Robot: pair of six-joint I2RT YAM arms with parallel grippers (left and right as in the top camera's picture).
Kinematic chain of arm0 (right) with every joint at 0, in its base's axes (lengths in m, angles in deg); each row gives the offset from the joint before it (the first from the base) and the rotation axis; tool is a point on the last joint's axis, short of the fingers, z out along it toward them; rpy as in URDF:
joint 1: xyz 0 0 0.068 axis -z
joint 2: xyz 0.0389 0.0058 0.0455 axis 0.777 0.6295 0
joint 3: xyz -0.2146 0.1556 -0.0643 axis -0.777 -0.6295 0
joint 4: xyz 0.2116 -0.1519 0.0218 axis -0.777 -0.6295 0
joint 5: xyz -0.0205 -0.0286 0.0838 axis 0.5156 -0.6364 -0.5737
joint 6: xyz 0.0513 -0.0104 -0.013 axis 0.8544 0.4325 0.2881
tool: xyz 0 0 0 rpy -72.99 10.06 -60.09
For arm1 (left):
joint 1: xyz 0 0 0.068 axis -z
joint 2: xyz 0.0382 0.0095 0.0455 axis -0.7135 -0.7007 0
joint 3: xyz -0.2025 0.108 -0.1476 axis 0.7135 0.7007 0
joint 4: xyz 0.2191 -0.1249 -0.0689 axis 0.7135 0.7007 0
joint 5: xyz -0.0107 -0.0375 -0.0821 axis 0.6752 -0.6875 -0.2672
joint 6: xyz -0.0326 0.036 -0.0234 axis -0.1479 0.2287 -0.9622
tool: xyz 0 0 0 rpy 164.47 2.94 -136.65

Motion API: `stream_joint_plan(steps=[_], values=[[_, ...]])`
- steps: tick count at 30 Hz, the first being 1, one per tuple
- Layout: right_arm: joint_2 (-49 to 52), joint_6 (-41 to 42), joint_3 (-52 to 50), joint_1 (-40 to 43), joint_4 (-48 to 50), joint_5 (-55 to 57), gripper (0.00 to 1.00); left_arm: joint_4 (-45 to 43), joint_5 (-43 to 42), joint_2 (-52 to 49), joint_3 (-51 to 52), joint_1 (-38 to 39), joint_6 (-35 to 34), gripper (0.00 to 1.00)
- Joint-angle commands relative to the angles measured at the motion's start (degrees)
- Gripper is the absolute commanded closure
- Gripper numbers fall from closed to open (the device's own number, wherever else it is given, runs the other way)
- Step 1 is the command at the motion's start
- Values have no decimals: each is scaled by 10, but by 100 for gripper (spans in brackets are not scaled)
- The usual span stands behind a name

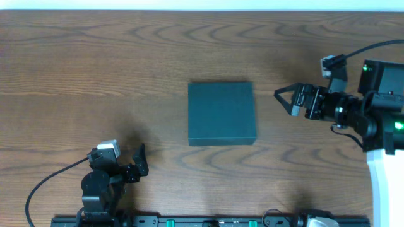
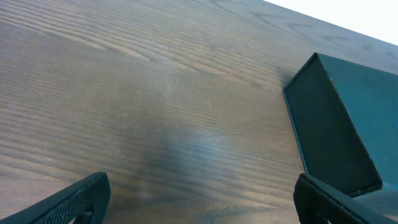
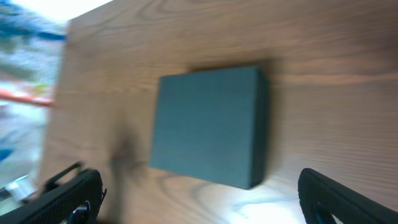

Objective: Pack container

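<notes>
The container (image 1: 221,113) is a dark teal-green matte box, lid shut, lying flat at the middle of the wooden table. It shows at the right edge of the left wrist view (image 2: 348,124) and in the middle of the right wrist view (image 3: 208,124). My left gripper (image 1: 140,161) is open and empty near the front left, well short of the box. My right gripper (image 1: 285,101) is open and empty, to the right of the box and pointing at it. No candy bags or snack bars are in view.
The wooden table (image 1: 95,69) stretches around the box. A black rail (image 1: 208,221) runs along the front edge. The right arm's body and cable (image 1: 379,107) stand at the right edge.
</notes>
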Motion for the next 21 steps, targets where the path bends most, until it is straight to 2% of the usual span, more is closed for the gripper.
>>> stream_joint_plan(steps=[1, 8, 21], values=[[-52, -7, -6, -23, -2, 115, 1, -2, 2, 4, 9, -3, -4, 5], [-163, -7, -65, -60, 29, 226, 1, -2, 2, 4, 9, -3, -4, 5], [-409, -7, -375, -83, 196, 263, 1, -2, 2, 4, 9, -3, -4, 5]])
